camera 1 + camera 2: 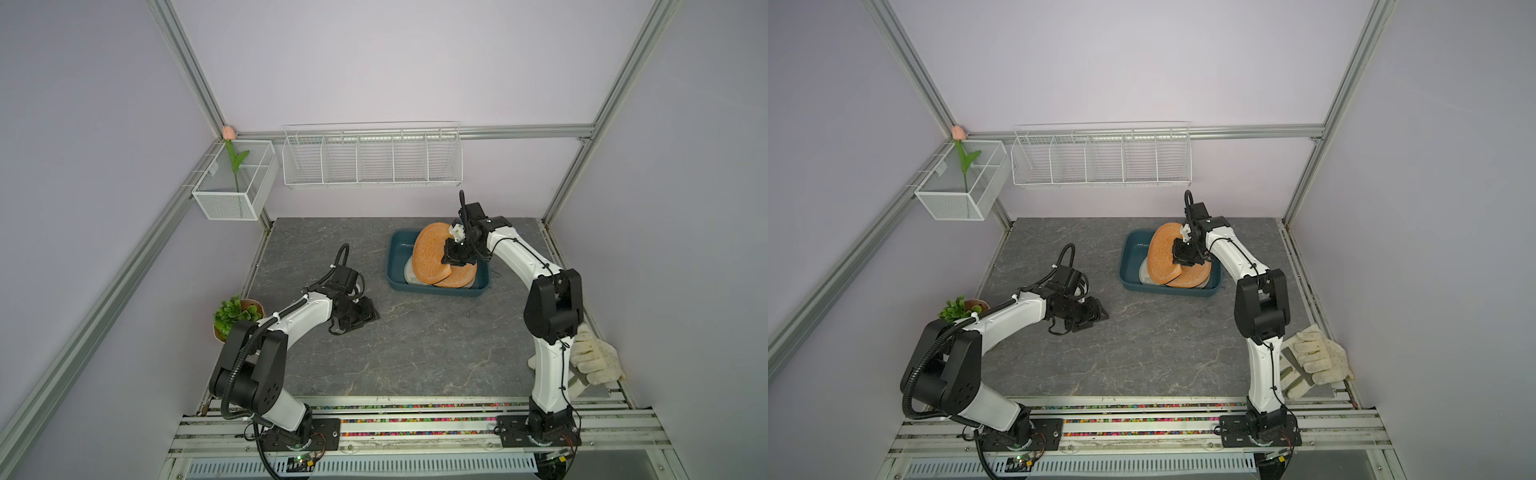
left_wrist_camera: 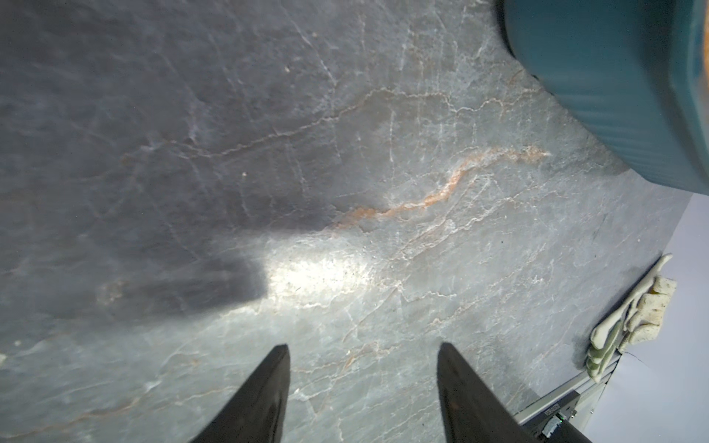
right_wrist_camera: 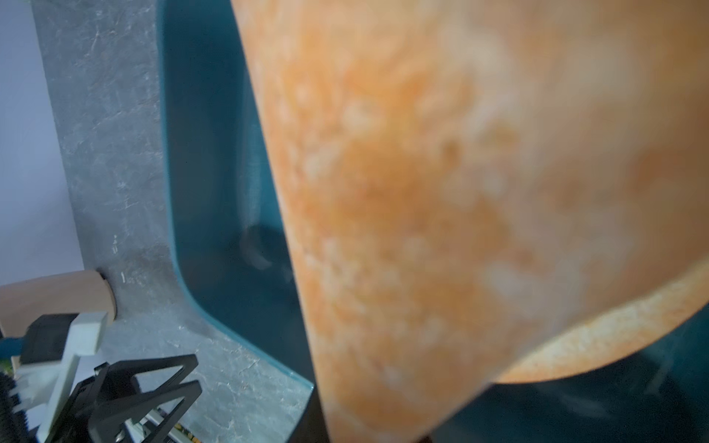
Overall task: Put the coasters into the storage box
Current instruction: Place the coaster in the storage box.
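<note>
Both top views, right claw (image 1: 457,254): clamped on the rim of the tilted orange coaster (image 1: 428,253), directly above the storage box (image 1: 395,266).
Both top views, box contents: second orange coaster (image 1: 462,277) lies flat on pale coasters (image 1: 408,272), beneath the held one.
Both top views, left claw (image 1: 1094,313): empty, over bare counter (image 1: 1142,353), apart from the box; the right arm is nearer.
Left wrist, left claw: fingers (image 2: 268,383) spread, nothing between them.
Right wrist, orange coaster: slants down into the box; release judged straight down.

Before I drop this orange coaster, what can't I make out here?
- How full the storage box is: both top views, held orange coaster and right gripper cover its contents.
- Pale coaster's print: mostly covered, too small.
- Right jaws' grip: right wrist view, blurred coaster fills the frame.
</note>
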Available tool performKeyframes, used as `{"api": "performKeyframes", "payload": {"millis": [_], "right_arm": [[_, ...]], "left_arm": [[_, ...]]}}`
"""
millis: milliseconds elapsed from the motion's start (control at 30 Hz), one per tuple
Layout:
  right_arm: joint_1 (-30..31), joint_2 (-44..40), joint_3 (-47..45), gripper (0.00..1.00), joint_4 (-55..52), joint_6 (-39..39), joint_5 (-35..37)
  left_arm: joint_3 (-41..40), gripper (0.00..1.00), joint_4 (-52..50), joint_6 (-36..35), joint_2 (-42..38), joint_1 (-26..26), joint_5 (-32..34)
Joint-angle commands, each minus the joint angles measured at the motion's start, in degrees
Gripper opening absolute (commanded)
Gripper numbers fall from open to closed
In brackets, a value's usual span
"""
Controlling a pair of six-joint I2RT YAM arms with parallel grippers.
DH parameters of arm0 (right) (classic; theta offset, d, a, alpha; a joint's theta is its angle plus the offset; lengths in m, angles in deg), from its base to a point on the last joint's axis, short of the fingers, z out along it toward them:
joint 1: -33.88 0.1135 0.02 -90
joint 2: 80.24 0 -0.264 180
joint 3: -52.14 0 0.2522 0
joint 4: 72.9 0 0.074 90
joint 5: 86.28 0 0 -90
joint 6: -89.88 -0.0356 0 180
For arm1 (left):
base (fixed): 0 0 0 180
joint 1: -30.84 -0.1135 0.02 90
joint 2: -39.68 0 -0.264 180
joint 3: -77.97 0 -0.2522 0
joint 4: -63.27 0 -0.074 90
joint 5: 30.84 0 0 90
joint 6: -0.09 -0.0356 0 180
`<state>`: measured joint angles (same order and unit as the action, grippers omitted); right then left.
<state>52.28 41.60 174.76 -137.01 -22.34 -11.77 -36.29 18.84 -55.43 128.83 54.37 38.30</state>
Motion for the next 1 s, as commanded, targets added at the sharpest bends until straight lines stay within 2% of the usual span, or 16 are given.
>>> {"api": "performKeyframes", "payload": {"millis": [0,233,300,433,467,633,833,900,933,967], "right_arm": [[-0.63,4.24,4.18,0.12,-1.63,1.28,-0.35],[-1.16,6.40,3.29,0.16,-8.52,3.01,4.41],[-1.34,6.24,2.91,0.26,-9.32,3.18,5.98],[-1.36,4.71,1.72,0.59,-8.98,3.50,7.99],[-1.35,4.35,1.71,0.63,-8.93,3.56,8.21],[-1.36,3.00,1.39,0.77,-9.38,3.76,8.84],[-1.34,-3.15,-3.73,0.90,-6.17,3.80,8.52],[-1.36,-5.93,-6.31,0.95,-4.97,4.12,7.96],[-1.39,-7.65,-8.19,0.99,-3.22,4.28,7.81],[-1.34,-9.40,-10.14,0.98,-1.77,4.69,7.56]], "left_arm": [[0.66,0.62,0.40,0.76,-1.18,-0.07,-0.02],[0.42,0.62,0.25,0.94,-1.67,-0.01,0.12],[0.31,0.62,0.33,0.98,-1.65,-0.01,0.29],[0.53,0.62,0.46,0.93,-1.51,-0.05,0.26],[0.64,0.62,0.44,0.98,-1.52,-0.01,0.35],[0.84,0.62,0.17,0.82,-2.05,0.02,1.15],[0.87,0.64,-0.32,-0.13,-4.00,-0.02,4.33],[1.34,0.67,-0.50,-1.13,-4.85,0.01,6.18],[1.57,0.72,-0.74,-1.63,-5.34,0.00,7.53],[1.79,0.76,-0.87,-2.39,-5.87,0.00,9.09]]}}
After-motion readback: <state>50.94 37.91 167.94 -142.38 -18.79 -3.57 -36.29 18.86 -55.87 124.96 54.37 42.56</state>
